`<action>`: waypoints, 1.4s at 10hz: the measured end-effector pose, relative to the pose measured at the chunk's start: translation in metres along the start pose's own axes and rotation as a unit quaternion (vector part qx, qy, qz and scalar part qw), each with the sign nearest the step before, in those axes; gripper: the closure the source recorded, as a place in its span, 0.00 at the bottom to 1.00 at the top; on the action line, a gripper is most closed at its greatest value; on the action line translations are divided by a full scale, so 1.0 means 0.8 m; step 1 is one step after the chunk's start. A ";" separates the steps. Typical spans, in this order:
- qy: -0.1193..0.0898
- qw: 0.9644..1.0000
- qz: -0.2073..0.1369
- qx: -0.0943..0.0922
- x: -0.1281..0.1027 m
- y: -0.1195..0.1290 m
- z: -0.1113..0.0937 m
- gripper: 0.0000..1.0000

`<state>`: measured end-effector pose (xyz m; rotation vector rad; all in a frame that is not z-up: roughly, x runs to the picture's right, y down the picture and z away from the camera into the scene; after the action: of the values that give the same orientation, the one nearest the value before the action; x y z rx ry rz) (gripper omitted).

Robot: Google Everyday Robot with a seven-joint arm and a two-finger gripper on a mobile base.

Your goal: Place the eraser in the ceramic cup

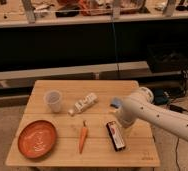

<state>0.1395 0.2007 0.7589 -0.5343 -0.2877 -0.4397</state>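
Note:
The eraser [116, 135], a flat black block with a red-and-white label, lies on the wooden table [102, 89] at the front right. The ceramic cup [53, 100], pale and without a handle, stands upright at the table's left rear, well apart from the eraser. My white arm reaches in from the right. My gripper [118, 121] points down just above the far end of the eraser and is largely hidden by the arm's end.
An orange plate [37, 138] lies at the front left. A carrot [83, 138] lies left of the eraser. A white bottle-like object [84, 104] lies mid-table. A small blue pad [116, 102] sits behind the arm. A dark shelf unit stands behind the table.

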 end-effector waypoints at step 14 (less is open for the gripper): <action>0.012 0.981 -0.190 -0.031 -0.015 0.014 0.029 0.20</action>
<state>0.1307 0.2259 0.7686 -0.5356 -0.3551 -0.8269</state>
